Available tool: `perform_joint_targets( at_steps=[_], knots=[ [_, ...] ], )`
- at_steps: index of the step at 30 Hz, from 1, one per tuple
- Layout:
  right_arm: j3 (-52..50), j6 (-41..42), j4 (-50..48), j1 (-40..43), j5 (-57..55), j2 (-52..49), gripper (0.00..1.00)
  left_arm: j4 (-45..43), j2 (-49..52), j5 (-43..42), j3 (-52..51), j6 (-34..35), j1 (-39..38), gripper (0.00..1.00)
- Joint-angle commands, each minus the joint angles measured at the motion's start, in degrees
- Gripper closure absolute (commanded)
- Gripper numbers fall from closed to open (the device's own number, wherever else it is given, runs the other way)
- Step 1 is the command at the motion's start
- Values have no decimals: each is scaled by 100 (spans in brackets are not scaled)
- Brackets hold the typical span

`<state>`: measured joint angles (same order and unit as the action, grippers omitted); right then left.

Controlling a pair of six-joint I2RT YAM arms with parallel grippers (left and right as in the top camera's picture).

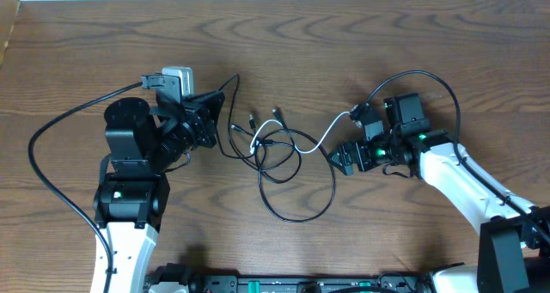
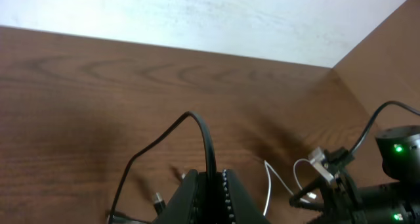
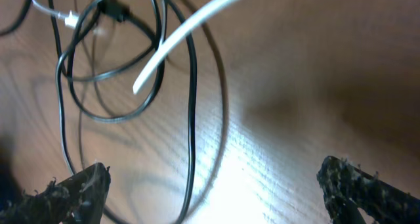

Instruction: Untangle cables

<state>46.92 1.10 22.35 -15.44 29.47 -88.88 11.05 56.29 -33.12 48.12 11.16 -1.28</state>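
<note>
Looks barely begun; leaves the black cables point(image 1: 273, 145) and a white cable point(image 3: 190, 28) looped over one another mid-counter point(image 1: 387, 35), between the arms. Pinches the left claw point(image 2: 209, 184) shut on one black strand point(image 2: 203, 129); holds the right claw point(image 3: 211, 171) wide open and empty just above a black loop point(image 3: 191, 119); needs every cord drawn apart yet.

Your left gripper point(image 2: 210, 192) is pinching a black cord point(image 2: 199, 121) between its closed fingers. The cord is arching up and dropping left onto the table point(image 2: 65, 119). A white cable point(image 2: 269, 198) is lying to the right, near the other arm point(image 2: 398, 155).
</note>
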Motion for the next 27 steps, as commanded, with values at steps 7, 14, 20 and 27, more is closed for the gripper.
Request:
perform_joint_targets(
  at_steps=[7,14,20,27],
  knots=[
    [-20,1366,-1001,-286,-439,-35,3,240,17,-133,20,57,20,90],
    [-20,1790,-1342,-498,-599,-249,7,245,17,-446,15,59,17,90],
    [-20,2149,-1711,-807,-782,-614,12,407,20,-439,9,55,20,90],
    [-20,2214,-1633,-1027,-962,-756,11,890,59,-321,-4,-31,20,83]
  ],
)
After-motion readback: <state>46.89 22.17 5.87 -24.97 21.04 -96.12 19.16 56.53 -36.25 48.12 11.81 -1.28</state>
